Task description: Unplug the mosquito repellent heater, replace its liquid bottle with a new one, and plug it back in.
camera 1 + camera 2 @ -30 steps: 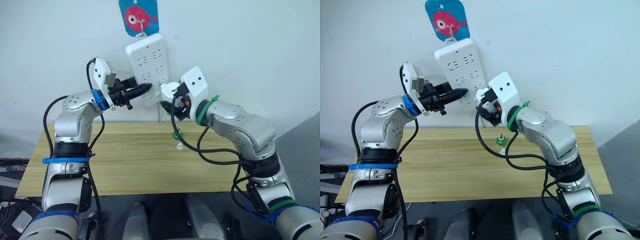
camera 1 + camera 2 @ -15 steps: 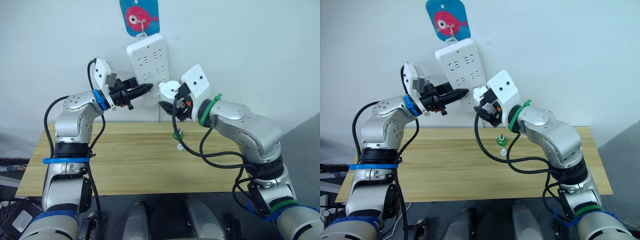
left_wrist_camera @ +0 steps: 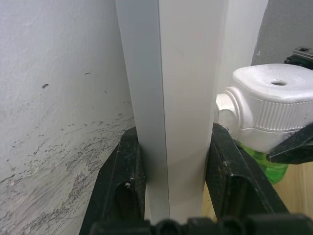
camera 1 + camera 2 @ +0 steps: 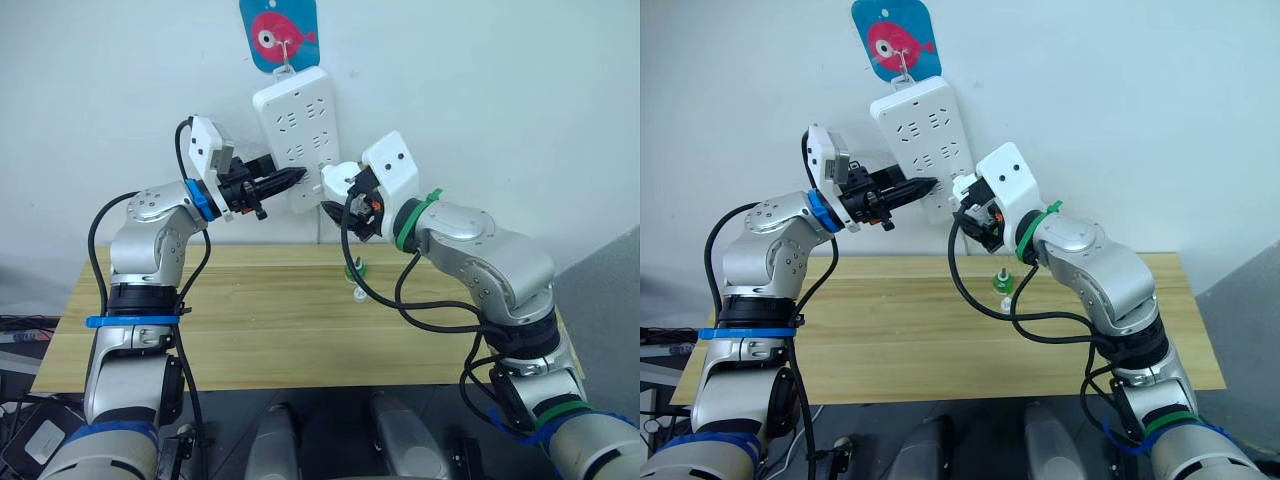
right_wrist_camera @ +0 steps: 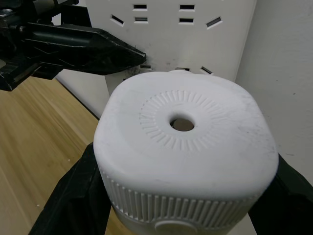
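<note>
The white mosquito repellent heater (image 4: 337,180) sits in my right gripper (image 4: 337,203), which is shut on its ribbed sides (image 5: 186,205). Its round top hole faces the right wrist camera. The heater's back touches the face of the white power strip (image 4: 297,120) near the strip's lower right, and its prongs are hidden. A green liquid bottle (image 3: 266,165) shows right under the heater. My left gripper (image 4: 290,176) is shut on the strip's lower left edge (image 3: 181,98), one finger (image 3: 126,166) on each side. A second small green bottle (image 4: 354,268) stands on the table.
The power strip hangs tilted on the white wall from a blue hook with a red fish (image 4: 278,35). A wooden table (image 4: 230,320) stands below both arms. A small white piece (image 4: 358,294) lies just in front of the green bottle.
My right arm has kept the heater at about the same height against the strip. The left gripper has kept its hold on the strip.
</note>
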Tool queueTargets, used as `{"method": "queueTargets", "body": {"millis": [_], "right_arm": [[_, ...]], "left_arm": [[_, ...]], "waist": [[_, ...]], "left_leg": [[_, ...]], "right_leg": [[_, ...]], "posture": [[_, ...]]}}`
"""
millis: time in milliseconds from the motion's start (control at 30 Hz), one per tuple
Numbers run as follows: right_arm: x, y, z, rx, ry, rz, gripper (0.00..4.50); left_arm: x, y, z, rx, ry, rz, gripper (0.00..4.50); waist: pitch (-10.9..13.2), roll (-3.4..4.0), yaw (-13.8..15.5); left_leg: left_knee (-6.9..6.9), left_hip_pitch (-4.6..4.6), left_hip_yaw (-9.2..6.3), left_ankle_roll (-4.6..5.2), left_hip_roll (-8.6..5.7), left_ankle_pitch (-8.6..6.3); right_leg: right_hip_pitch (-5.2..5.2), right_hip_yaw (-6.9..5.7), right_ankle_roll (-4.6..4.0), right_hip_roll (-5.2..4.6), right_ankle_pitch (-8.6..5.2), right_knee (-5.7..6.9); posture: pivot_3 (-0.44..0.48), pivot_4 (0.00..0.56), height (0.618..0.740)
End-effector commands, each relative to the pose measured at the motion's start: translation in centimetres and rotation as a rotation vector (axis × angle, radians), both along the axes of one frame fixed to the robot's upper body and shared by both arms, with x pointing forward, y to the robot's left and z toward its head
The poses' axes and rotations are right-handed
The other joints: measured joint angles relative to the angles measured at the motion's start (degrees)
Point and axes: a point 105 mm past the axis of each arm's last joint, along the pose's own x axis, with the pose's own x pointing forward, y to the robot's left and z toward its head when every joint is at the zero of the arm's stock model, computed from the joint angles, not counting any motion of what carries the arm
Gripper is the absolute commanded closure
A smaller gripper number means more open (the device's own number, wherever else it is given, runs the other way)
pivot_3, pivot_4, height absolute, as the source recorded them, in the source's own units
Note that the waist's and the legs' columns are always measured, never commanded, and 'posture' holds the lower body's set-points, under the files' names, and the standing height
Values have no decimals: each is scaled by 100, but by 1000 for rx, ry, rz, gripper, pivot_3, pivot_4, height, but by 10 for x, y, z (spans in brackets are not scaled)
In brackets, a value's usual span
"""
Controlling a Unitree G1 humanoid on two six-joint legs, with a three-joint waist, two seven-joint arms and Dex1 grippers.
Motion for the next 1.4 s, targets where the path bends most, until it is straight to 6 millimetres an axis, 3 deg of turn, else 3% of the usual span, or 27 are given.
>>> {"method": "queueTargets", "body": {"millis": [33,967,1400], "right_arm": [[-2,-2,15,32,-61,-5,1407],[23,23,11,51,-62,3,1430],[29,25,30,116,-47,18,1440]], "left_arm": [[-5,-4,5,20,-29,-22,3198],[-13,-12,2,4,-5,-65,3198],[-16,-10,-15,135,-46,-66,3198]], "waist": [[0,0,0],[-2,2,-42],[-5,1,-114]], "left_leg": [[0,0,0,0,0,0],[5,20,3,2,4,4],[4,29,3,4,7,11]], "right_leg": [[0,0,0,0,0,0],[0,4,0,6,0,33],[0,6,-1,8,-1,51]], "posture": [[-129,197,725],[-122,201,725],[-122,200,725]]}}
